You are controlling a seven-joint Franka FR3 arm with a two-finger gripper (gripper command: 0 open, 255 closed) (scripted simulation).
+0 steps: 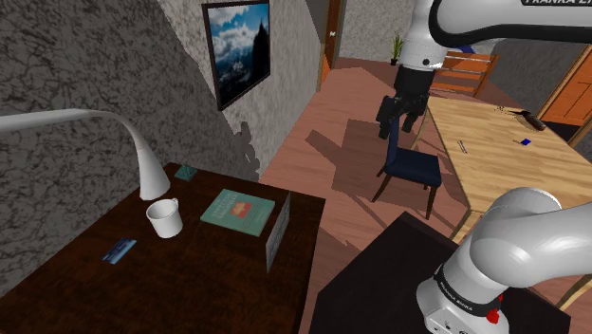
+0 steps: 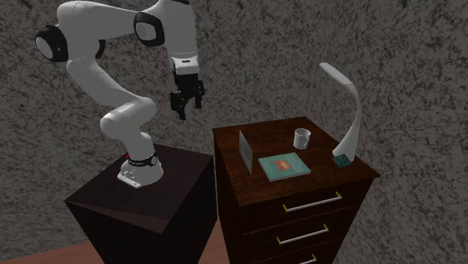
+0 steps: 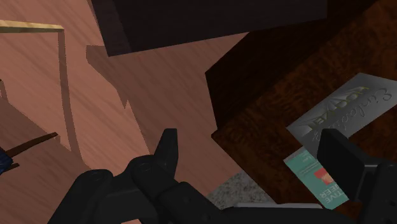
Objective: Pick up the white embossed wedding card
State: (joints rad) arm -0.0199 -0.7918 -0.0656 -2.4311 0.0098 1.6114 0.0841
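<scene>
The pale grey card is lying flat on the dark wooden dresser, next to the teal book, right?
Not quite. The pale grey card is standing upright on its edge, not lying flat. It is on the dark wooden dresser, next to the teal book. The shoulder view shows this.

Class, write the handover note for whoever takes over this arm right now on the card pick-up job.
Gripper: open, holding nothing, up in the air off to the side of the dresser, not over its top.
Pale card: standing on edge on the dresser top, near the edge closest to the arm's stand, beside the teal book. The wrist view shows script lettering on its face.
Done: nothing gripped yet; card untouched.
Left: bring the gripper over the card, close on it, lift it.
</scene>
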